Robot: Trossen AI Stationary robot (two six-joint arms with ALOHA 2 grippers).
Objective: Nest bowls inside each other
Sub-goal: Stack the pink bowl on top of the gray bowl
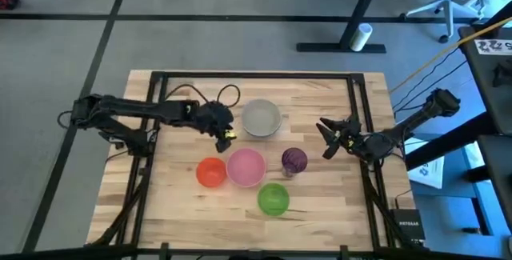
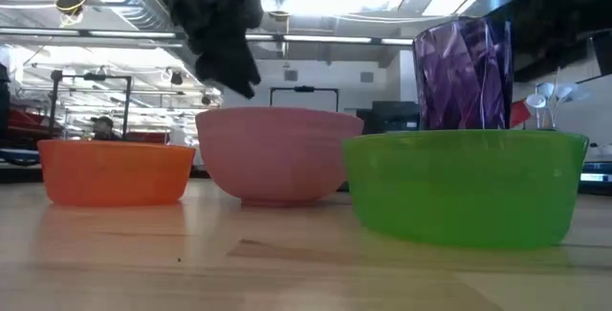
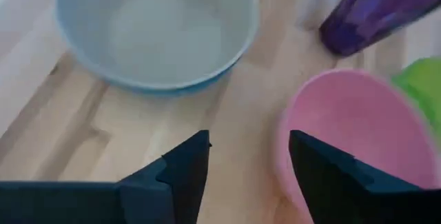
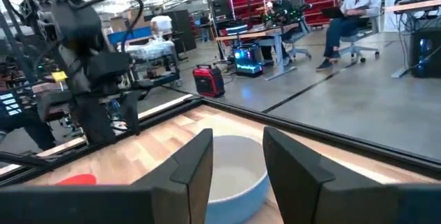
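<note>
Progress: no nesting done yet, grey bowl (image 1: 261,118) empty; the bowls are all separate.
Left jaws (image 1: 225,138): spread, empty, pink bowl (image 1: 246,168) just ahead.
Right jaws (image 1: 327,138): spread, empty, facing the grey bowl.

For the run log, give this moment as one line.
left gripper open above table beside pink plastic bowl | right gripper open, waiting | nothing nested

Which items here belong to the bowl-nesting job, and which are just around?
Job items:
- pale blue round plastic bowl
- pink round plastic bowl
- orange-red round plastic bowl
- green round plastic bowl
- purple ribbed plastic cup

Just around:
- white cylinder on the floor
- red box on the floor
</note>
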